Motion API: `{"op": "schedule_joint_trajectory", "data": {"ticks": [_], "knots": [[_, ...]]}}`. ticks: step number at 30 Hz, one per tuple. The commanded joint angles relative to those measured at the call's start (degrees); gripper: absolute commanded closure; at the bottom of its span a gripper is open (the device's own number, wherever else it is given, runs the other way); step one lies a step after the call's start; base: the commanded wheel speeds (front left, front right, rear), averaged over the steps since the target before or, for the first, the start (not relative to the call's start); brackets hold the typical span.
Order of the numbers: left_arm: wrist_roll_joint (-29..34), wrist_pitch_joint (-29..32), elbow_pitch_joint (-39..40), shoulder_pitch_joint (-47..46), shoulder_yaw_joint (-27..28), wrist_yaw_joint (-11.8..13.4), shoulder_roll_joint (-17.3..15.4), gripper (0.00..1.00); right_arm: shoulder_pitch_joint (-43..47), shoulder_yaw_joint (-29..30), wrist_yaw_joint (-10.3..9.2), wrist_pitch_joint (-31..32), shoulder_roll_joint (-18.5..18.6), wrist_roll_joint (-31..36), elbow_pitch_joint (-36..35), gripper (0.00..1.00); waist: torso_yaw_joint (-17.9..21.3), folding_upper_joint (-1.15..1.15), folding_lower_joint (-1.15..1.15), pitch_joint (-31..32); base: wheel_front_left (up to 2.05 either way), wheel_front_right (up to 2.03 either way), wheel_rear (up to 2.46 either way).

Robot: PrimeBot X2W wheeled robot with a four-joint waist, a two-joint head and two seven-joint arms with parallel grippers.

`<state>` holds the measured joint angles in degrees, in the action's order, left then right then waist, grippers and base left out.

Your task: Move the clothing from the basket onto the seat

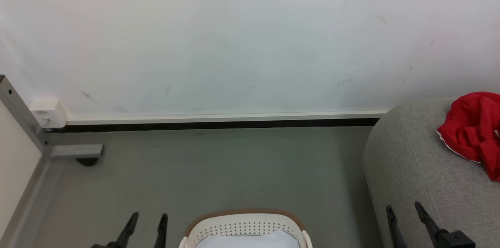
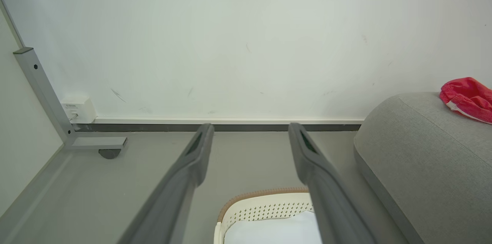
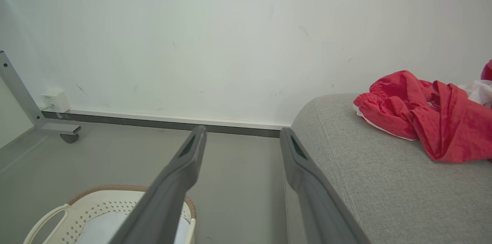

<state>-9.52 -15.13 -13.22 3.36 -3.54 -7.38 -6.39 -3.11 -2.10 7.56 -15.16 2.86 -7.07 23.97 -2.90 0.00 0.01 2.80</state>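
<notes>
Red clothing with white trim [image 1: 472, 131] lies bunched on top of the grey sofa [image 1: 422, 177] at the right; it also shows in the wrist views [image 3: 423, 115] [image 2: 467, 98]. The cream basket with a brown rim [image 1: 244, 222] stands on the floor at the bottom centre, its inside showing a pale bluish-white surface. My left gripper [image 1: 150, 220] hangs open to the left of the basket, holding nothing. Over the sofa's front edge my right gripper [image 1: 404, 211] is open too, nothing between its fingers [image 3: 192, 151].
A white wall with a dark skirting strip runs behind. A grey metal frame with a foot and caster [image 1: 76, 152] and a small white wall box [image 1: 49, 113] sit at the left. Bare grey floor [image 1: 234, 170] lies between basket and wall.
</notes>
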Motion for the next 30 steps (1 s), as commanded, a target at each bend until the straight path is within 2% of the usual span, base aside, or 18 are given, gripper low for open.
{"op": "schedule_joint_trajectory", "data": {"ticks": [1,30], "knots": [[1.0,0.0,-0.2,-0.2,0.3,-0.1,-0.1,0.00,0.4,-0.1,-0.15,0.0,0.1,-0.4,-0.2,0.00,0.0,0.00,-0.01,0.0,0.00,0.00,0.00],[-0.6,0.0,-0.2,-0.6,-0.4,-0.2,-1.0,0.00,0.2,-0.4,-0.15,0.0,0.1,-1.2,-0.5,0.00,1.0,0.00,-0.01,0.0,0.00,0.00,0.00]]}}
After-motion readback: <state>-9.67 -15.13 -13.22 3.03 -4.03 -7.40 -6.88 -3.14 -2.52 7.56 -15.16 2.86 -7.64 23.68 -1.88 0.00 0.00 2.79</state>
